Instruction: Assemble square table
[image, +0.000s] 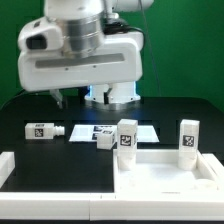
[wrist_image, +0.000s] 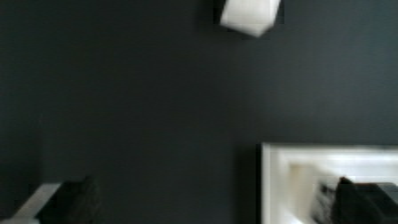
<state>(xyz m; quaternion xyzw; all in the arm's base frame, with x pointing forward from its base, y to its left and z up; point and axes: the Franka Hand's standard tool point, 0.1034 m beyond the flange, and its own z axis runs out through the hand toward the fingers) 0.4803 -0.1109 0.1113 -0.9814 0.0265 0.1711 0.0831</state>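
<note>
So far, not much of the square table looked built. Its big white top lay flat on the black bench, lower than the hand and just to one side of it. The near leg stood up at the corner of the top closer to the hand. The far leg stood up at the corner farther from the hand. I could not tell if either was fixed in.

The lying leg was on its side, farther from the hand than the small leg. The small leg sat between it and the top, by the marker board.

The hand hung above the bench. Its fingers were wide apart and held nothing. A white rimmed corner showed just beside one finger.

I think at least two legs had yet to be picked up and put on.
</note>
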